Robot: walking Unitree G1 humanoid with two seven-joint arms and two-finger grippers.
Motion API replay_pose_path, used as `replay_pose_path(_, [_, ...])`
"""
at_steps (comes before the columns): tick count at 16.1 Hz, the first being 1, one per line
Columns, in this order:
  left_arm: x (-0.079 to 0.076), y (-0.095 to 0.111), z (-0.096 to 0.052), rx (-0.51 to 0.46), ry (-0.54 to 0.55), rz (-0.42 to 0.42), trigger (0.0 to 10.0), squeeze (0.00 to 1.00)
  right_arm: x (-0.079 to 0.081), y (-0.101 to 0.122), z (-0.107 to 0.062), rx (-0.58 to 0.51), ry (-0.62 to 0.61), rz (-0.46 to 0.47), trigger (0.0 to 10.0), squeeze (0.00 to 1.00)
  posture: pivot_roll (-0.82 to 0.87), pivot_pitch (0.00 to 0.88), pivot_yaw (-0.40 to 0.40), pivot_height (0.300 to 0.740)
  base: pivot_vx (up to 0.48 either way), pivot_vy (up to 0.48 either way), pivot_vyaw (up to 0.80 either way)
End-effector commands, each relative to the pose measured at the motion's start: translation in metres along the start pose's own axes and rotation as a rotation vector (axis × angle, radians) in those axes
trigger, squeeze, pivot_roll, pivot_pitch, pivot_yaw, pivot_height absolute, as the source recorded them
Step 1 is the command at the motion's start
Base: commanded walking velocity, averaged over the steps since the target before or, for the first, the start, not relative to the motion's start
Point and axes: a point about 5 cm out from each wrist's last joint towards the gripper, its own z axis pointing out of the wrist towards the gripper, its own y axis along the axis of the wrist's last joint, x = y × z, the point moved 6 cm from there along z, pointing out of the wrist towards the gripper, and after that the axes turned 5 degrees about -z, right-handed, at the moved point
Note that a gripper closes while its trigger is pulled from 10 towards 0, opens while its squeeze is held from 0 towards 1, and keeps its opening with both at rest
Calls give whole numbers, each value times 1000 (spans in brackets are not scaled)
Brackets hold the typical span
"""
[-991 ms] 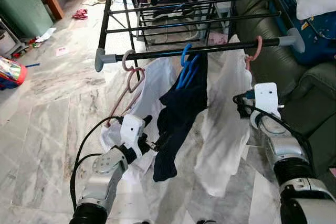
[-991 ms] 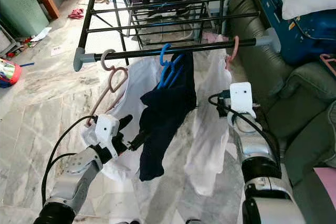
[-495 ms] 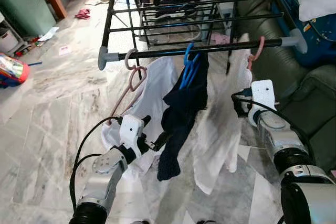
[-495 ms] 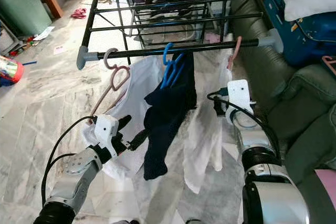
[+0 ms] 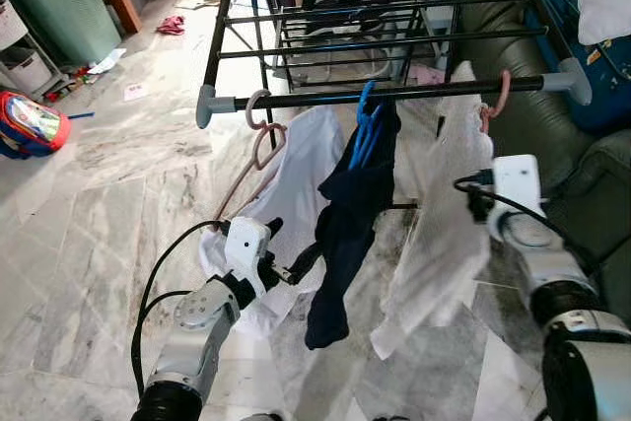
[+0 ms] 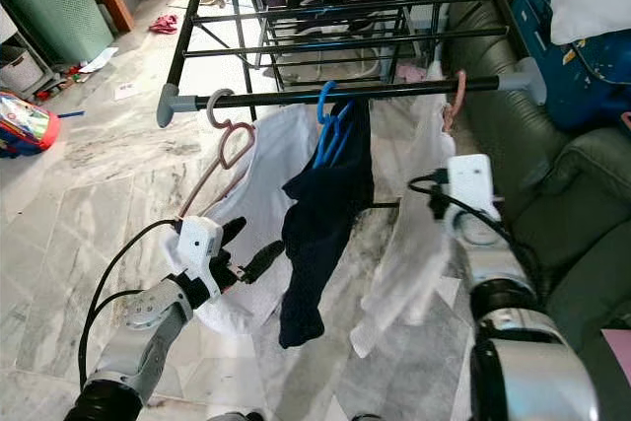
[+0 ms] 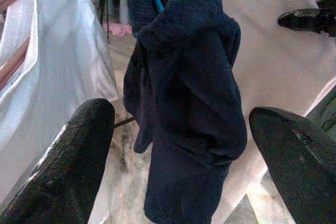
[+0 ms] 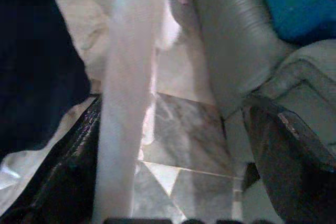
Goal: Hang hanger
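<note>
My left claw (image 7: pixel 178 145) reaches forward, spread wide before the dark garment (image 5: pixel 347 214) on the blue hanger (image 5: pixel 367 127) hooked over the rack's rod (image 5: pixel 394 94), while my raised right claw (image 8: pixel 173 161) gapes beside the white cloth (image 8: pixel 131 77).

I see a rack (image 5: pixel 325 22) of thin black metal bars with matt grey plastic end caps (image 5: pixel 204 105). The navy garment (image 5: pixel 347 219) looks like soft, fuzzy cloth on a smooth blue plastic hanger (image 5: pixel 365 125); the white cloth (image 5: pixel 444 214) beside it reads thin and matt. The floor (image 5: pixel 108 204) is polished, veined marble. My left gripper's fingers (image 7: pixel 79 156) are grainy, matt black. The sofa (image 8: pixel 236 51) looks like ribbed, slightly glossy leather.
</note>
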Motion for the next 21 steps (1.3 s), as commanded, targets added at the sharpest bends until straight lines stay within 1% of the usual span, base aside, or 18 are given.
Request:
replay_pose_path(1, [3,-2,-1,12,5,10,10000,0,-1,-3,-1,-3,-9,11,4941,0,14,125,113,740,0,0,0])
replay_pose_path(2, [3,-2,0,13,3,11,10000,0,-2,-4,-2,-16,-9,24,4471,0,11,123,116,740,0,0,0])
replay_pose_path(3, [3,-2,0,14,1,13,10000,0,0,-1,-3,-40,6,35,4980,0,9,124,119,740,0,0,0])
replay_pose_path(4, [3,-2,1,17,0,15,10000,0,4,1,-4,-63,33,38,9686,0,8,121,120,740,0,0,0])
replay_pose_path(5, [4,-2,1,21,-1,19,10000,0,5,1,-4,-64,40,35,10000,0,6,120,123,740,0,0,0])
replay_pose_path(9, [4,-2,2,25,-3,26,10000,0,-1,11,-1,-84,52,12,10000,0,14,121,127,740,0,0,0])
replay_pose_path(11, [5,-2,1,27,-2,28,10000,0,-4,21,1,-105,57,22,10000,0,20,121,126,740,0,0,0])
replay_pose_path(13, [6,-2,0,28,4,30,10000,0,-1,31,2,-130,82,53,10000,0,27,121,125,740,0,0,0])
replay_pose_path(14, [7,-3,-1,29,8,31,10000,0,0,33,3,-131,90,53,0,0,30,121,123,740,0,0,0])
replay_pose_path(17, [8,-3,-2,31,15,33,10000,0,7,32,3,-119,123,65,0,0,33,124,121,740,0,0,0])
replay_pose_path(21, [8,-5,-2,39,19,34,10000,0,16,18,2,-74,159,115,0,0,30,126,123,740,0,0,0])
